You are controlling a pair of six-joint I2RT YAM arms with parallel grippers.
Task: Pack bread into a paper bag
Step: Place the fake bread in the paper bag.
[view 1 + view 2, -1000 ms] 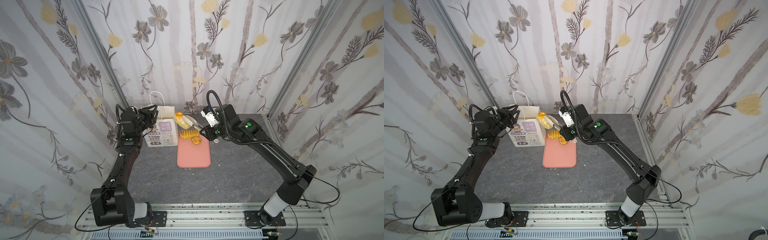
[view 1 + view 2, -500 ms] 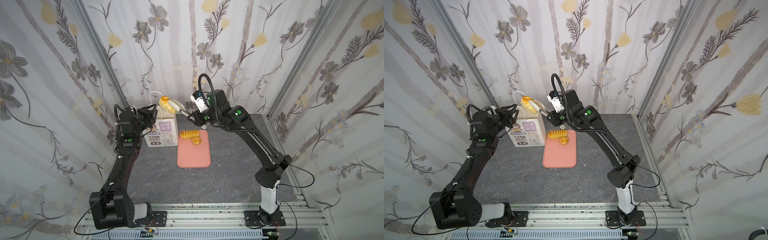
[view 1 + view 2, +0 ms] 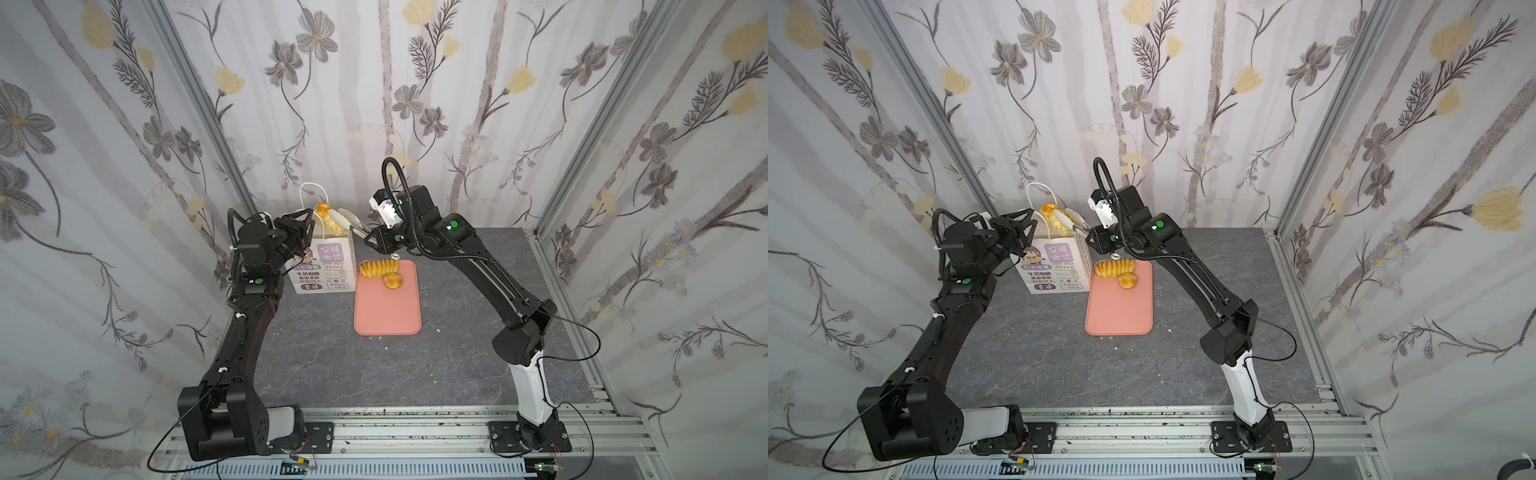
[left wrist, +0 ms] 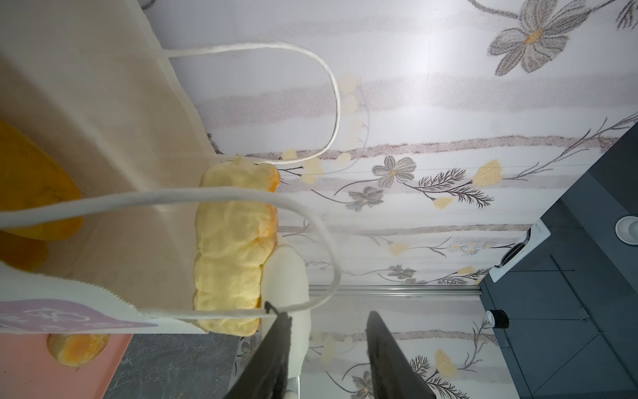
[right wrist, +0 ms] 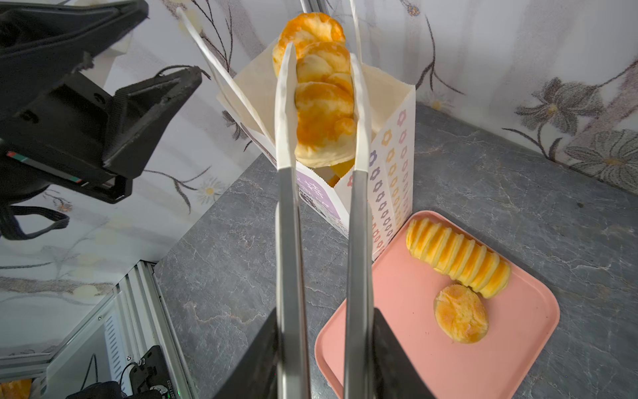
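The white paper bag [image 3: 328,266] [image 3: 1059,266] stands upright left of the pink tray [image 3: 386,311]. My right gripper [image 5: 324,311] [image 3: 376,239] is shut on metal tongs [image 5: 290,241]. The tongs pinch a braided bun [image 5: 321,103] [image 3: 328,218] [image 4: 231,241], which hangs tilted at the bag's open mouth. My left gripper [image 4: 328,314] [image 3: 307,220] is beside the bag's top with its jaws apart, and a cord handle [image 4: 310,221] is hooked over one fingertip. A ridged loaf [image 3: 376,267] [image 5: 455,259] and a round bun [image 3: 392,281] [image 5: 461,317] lie on the tray. More bread [image 4: 31,193] shows inside the bag.
Flowered walls close in the grey stone tabletop [image 3: 324,365] at the back and on both sides. The bag stands near the back left corner. A rear cord handle [image 3: 311,191] stands up above the bag.
The right arm has carried the braided bun in the tongs up and to the left, from beside the tray to the bag's mouth. The left arm has held still.
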